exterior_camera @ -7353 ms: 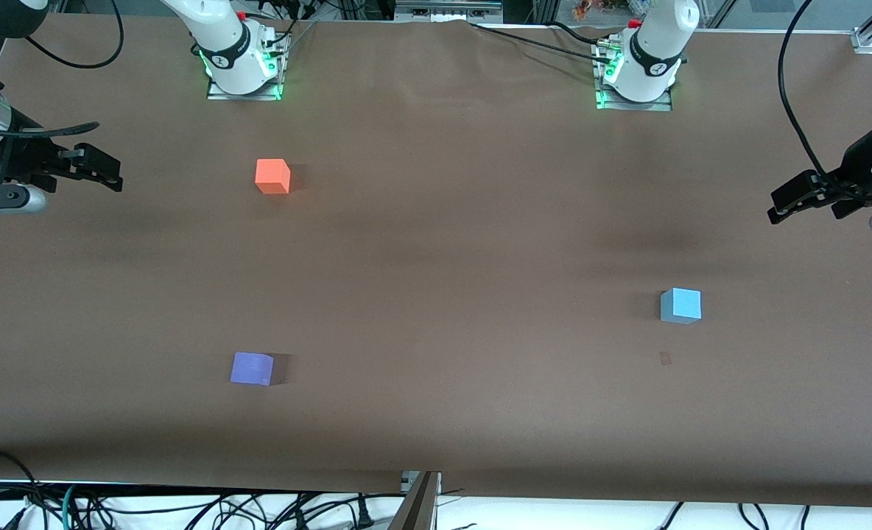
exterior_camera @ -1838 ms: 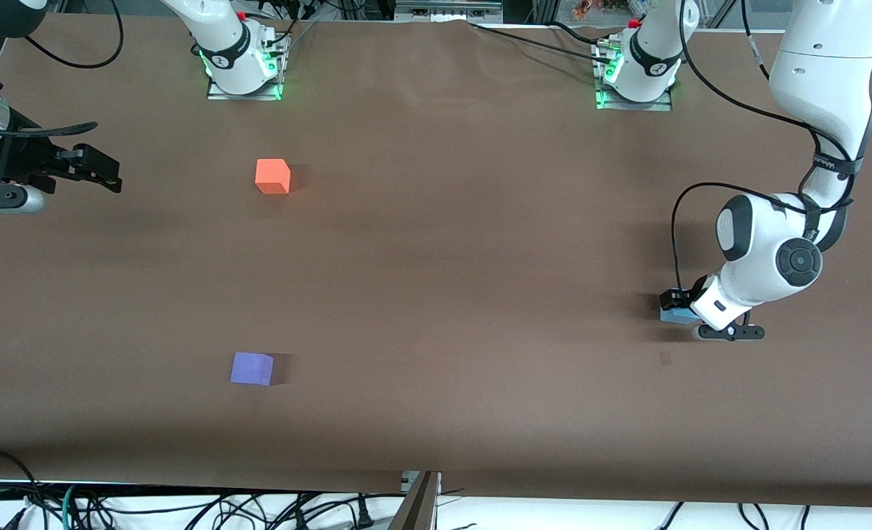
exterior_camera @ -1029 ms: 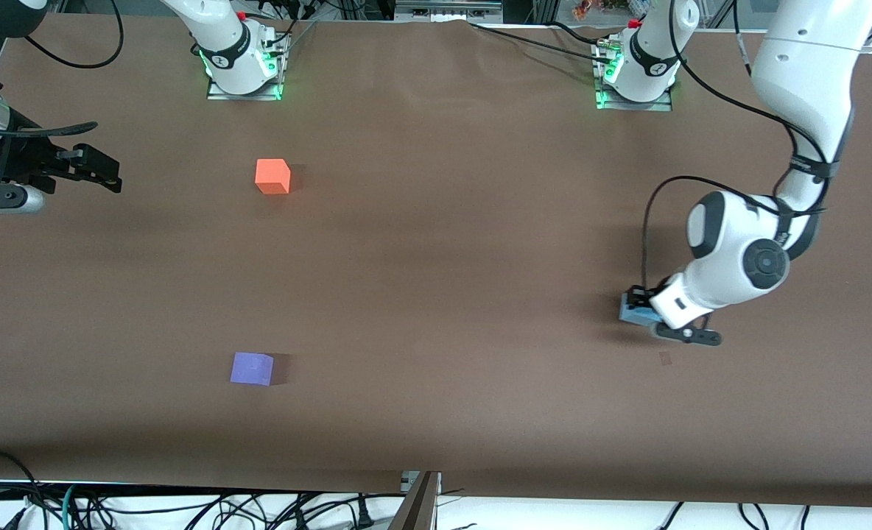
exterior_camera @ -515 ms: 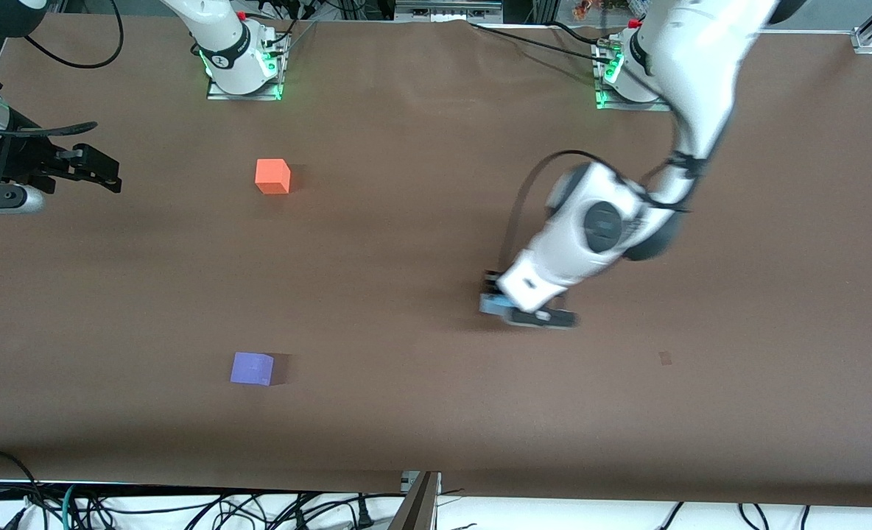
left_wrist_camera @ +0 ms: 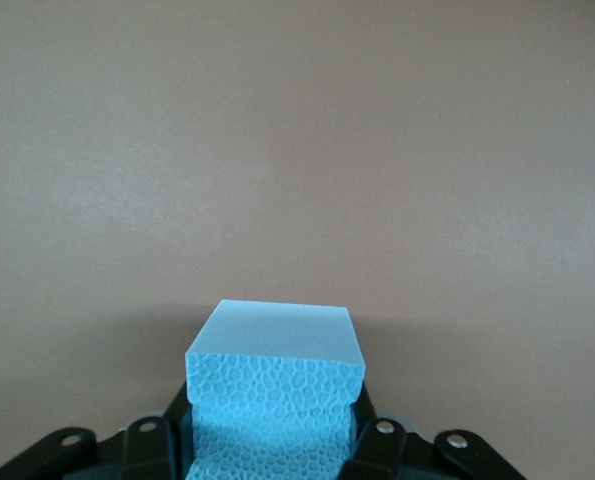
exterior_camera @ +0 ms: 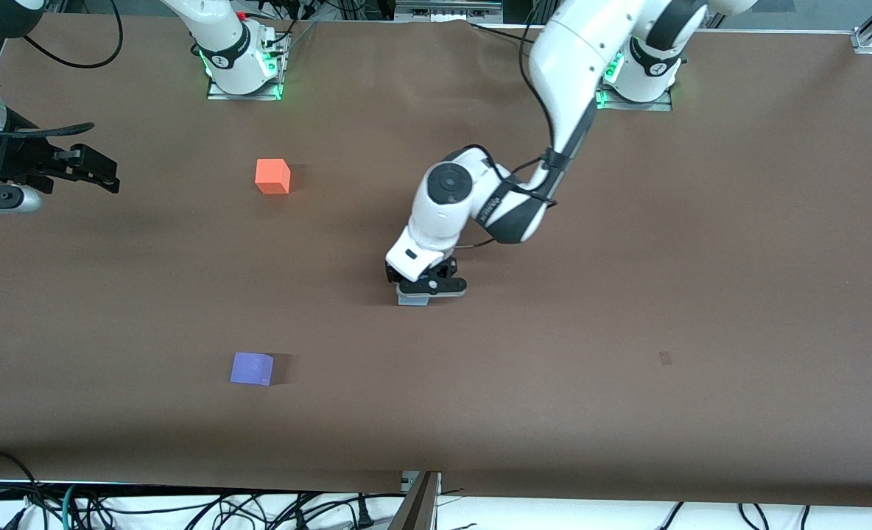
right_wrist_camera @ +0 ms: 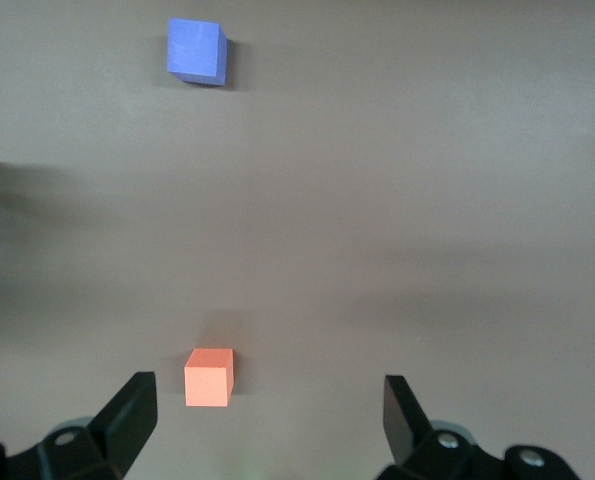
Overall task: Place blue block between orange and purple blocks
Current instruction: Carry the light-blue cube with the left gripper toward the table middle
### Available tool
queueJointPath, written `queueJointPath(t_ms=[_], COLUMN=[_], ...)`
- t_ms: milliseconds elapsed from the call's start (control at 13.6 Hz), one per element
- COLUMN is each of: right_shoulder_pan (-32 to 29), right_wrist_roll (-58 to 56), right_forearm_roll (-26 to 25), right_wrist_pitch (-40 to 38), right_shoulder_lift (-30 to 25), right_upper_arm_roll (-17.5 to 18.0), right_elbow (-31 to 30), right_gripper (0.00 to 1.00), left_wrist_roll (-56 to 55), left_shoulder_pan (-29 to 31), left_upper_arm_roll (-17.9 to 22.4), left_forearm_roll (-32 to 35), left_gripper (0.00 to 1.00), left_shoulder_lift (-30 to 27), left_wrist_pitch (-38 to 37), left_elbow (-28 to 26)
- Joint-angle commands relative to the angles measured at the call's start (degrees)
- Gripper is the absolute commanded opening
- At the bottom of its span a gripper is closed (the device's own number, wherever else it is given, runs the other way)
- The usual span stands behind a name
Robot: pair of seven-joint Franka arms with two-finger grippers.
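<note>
Front view: a brown surface (exterior_camera: 627, 405) carries everything. Left claw (exterior_camera: 423, 290), over its middle, is clamped on the blue block (left_wrist_camera: 275, 385). Right claw (exterior_camera: 90, 168) waits at its own end, fingers spread wide. Orange block (exterior_camera: 272, 177) sits farther from the camera than the purple block (exterior_camera: 252, 368).

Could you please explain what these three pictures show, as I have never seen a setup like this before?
Two robot arms stand at a brown table, each ending in a two-finger gripper. The wide picture looks down from across the table; the other two come from cameras on the arms' wrists. The left gripper is shut on the blue block, carrying it over the middle of the table. The right gripper waits open at its own end of the table. Its camera sees the orange block and the purple block, which lies nearer the front camera.
</note>
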Motion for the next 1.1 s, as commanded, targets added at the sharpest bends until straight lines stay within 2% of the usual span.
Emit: queueJointPath(t_ms=[0, 294, 515, 662, 1029], right_shoulder_pan=[-0.4, 0.0, -0.1, 0.1, 0.3], right_wrist_roll=[-0.8, -0.4, -0.7, -0.9, 0.0], right_forearm_roll=[1.1, 1.0, 0.6, 0.5, 0.9], right_wrist_pitch=[0.0, 1.1, 1.1, 1.0, 1.4], right_shoulder_lift=[0.8, 2.2, 3.8, 7.3, 8.3], right_upper_arm_roll=[0.0, 0.4, 0.4, 0.4, 0.5], right_elbow=[1.8, 1.8, 1.7, 1.8, 1.8], right_gripper=[1.00, 1.00, 1.00, 1.00, 1.00], left_wrist_roll=[-0.3, 0.4, 9.5, 10.5, 10.1], left_shoulder_pan=[0.1, 5.0, 9.7, 10.6, 10.3], left_upper_arm_roll=[1.9, 3.1, 2.8, 2.5, 2.3], left_forearm_roll=[-0.3, -0.1, -0.9, -1.0, -1.2], left_gripper=[0.00, 0.00, 0.00, 0.00, 0.00], left_shoulder_lift=[2.3, 1.1, 0.0, -0.9, -1.1], left_wrist_pitch=[-0.8, -5.4, -9.9, -11.4, -13.4], left_elbow=[3.5, 2.8, 2.0, 0.5, 0.2])
